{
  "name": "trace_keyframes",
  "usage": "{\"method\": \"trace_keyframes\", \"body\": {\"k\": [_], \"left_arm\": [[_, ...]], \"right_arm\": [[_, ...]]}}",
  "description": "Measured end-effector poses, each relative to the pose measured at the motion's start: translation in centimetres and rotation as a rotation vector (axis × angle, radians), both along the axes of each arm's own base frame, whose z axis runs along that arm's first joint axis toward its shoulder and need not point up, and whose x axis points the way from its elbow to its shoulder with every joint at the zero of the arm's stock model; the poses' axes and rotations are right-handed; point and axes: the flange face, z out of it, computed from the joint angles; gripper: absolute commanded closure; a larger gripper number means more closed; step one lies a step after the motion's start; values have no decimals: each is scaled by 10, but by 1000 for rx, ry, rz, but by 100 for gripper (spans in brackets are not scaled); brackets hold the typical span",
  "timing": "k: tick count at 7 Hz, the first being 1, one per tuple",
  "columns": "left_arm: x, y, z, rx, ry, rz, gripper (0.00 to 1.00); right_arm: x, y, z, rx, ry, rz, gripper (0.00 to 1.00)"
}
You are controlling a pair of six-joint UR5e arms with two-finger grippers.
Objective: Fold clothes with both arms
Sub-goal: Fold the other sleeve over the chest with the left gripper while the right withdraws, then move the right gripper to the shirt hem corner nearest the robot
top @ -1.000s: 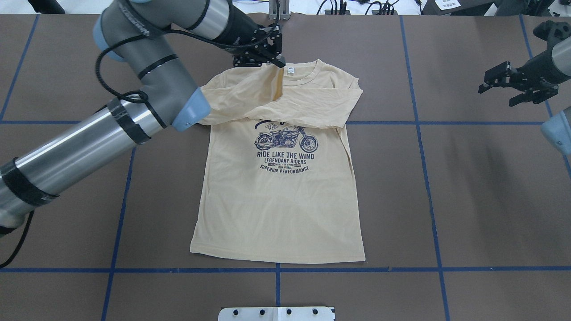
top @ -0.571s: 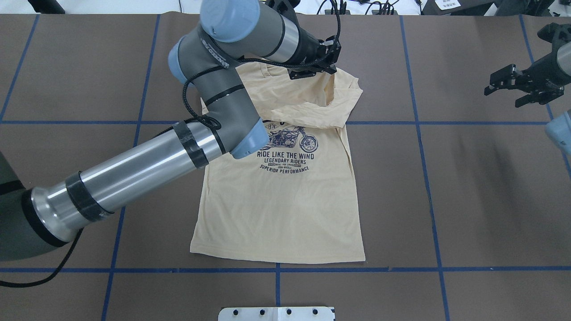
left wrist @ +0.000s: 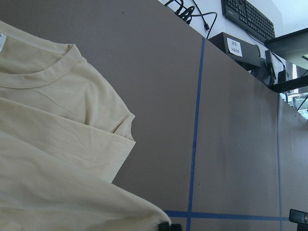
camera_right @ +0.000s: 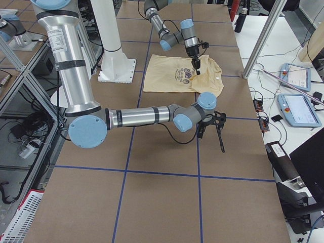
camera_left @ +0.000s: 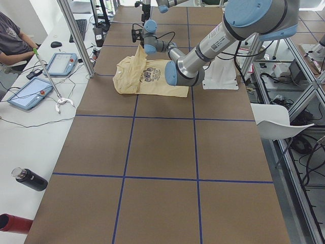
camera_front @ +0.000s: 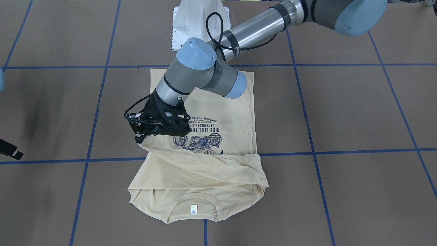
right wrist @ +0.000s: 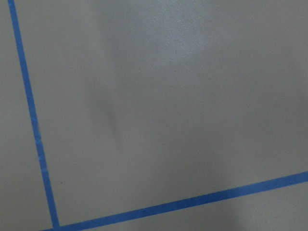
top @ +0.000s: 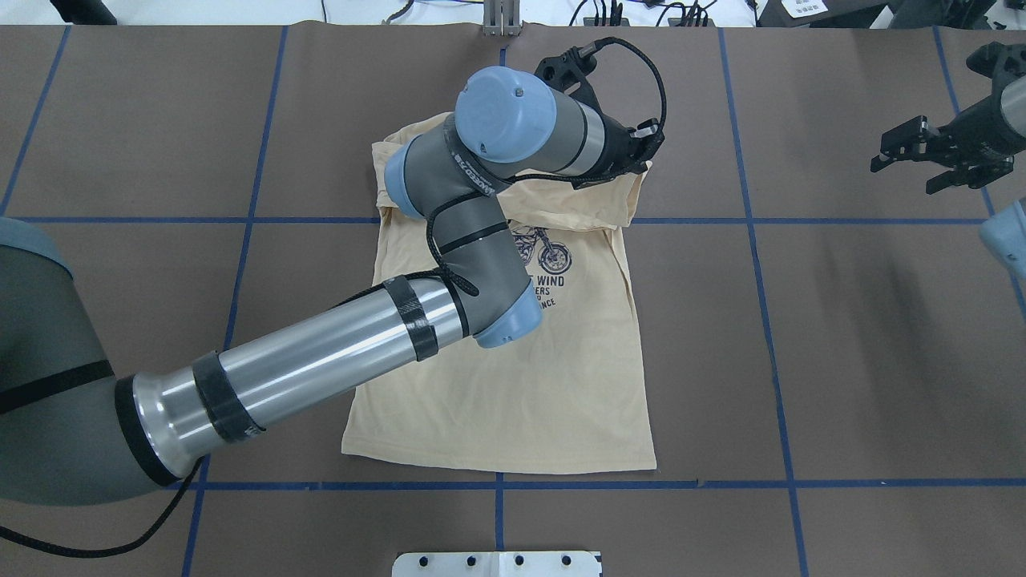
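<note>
black left gripper clenched on sleeve of pale yellow-beige printed t-shirt on brown desk; black right gripper released.

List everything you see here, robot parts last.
pale yellow-beige long-sleeved T-shirt with navy motorcycle print: one, table centre, sleeves across chest.
brown table cover: one, blue tape grid.
white pedestal base: one, robot's table edge.
blue-edged tablets: two, white side bench.
black bottle: one, same bench.
red bottle: one, beside it.
seated person: one, beside the bench.
silver-grey robot arms: two, blue joint caps.
left gripper: one, black, shut on the T-shirt's sleeve.
right gripper: one, black, open over bare table.
</note>
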Motion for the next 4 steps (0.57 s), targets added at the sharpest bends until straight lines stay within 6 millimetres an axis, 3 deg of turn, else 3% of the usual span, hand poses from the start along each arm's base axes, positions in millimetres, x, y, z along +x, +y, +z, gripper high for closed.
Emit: {"method": "trace_keyframes", "body": {"k": [2,3,4], "left_arm": [[15,12,-4,-47,25,-22,7],[15,12,-5,-101,50,-32,7],[9,9,-6,-123,64,-40,8]], "right_arm": [[-8,-1,-10,-8,-12,6,0],[-29,5,-29,-43,-35,20,0],[-69,22,-62,-92,-64,43,0]]}}
